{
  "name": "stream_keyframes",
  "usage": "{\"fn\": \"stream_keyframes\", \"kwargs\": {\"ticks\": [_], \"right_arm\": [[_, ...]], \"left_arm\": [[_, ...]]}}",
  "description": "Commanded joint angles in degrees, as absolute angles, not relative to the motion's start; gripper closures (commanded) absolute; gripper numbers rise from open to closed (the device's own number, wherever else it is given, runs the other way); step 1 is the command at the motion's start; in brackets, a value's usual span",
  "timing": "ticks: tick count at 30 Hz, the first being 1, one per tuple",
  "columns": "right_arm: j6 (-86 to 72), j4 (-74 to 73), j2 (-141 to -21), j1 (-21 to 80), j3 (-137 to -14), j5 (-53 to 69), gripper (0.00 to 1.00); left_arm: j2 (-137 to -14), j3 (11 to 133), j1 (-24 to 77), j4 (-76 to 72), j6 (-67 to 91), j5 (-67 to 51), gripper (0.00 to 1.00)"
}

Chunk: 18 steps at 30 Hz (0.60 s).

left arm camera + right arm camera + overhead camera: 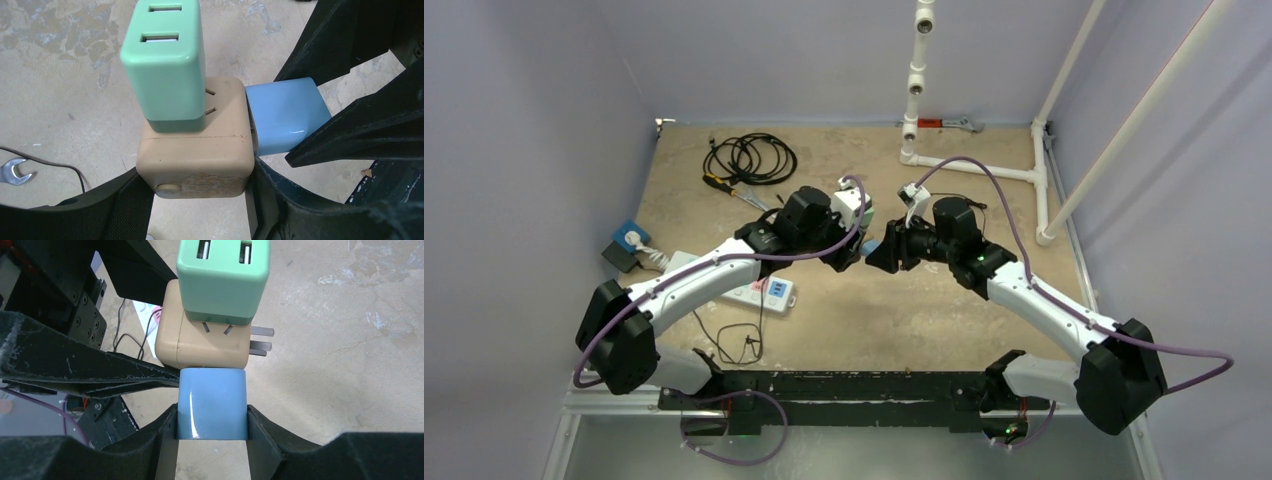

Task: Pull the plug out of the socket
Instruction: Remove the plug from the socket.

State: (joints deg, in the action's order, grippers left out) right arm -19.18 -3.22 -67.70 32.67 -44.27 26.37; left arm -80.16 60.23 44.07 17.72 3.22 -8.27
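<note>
A beige cube socket [195,155] hangs above the table, with my left gripper [197,192] shut on its two sides. A mint green plug [165,65] sits in its top face. A light blue plug [212,400] butts against the side of the socket [200,347], and its prongs are hidden. My right gripper [212,425] is shut on the blue plug, one finger on each flank. In the top view the two grippers [849,245] [879,250] meet nose to nose at the table's middle. The cube's own metal prongs [260,340] stick out free.
A white power strip [759,290] lies under the left arm, with a blue box [629,240] beside it. A coiled black cable [749,158] and a hand tool [734,190] lie at the back left. A white pipe frame [974,165] stands at the back right. A spanner [12,172] lies on the floor.
</note>
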Motion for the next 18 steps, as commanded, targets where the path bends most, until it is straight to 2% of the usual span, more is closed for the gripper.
{"fn": "stream_keyframes", "kwargs": {"ticks": [1, 12, 18], "right_arm": [[-21.49, 6.70, -66.30, 33.66, -46.88, 28.10, 1.00], [-36.34, 3.68, -69.01, 33.73, -48.16, 21.10, 1.00], [-35.25, 4.88, -67.59, 33.66, -47.25, 21.47, 1.00]], "left_arm": [[-80.13, 60.21, 46.41, 15.95, 2.33, -11.42, 1.00], [-81.39, 59.50, 46.66, 16.15, 5.78, 1.84, 1.00], [-81.30, 59.50, 46.63, 15.79, 5.85, 0.32, 1.00]]}}
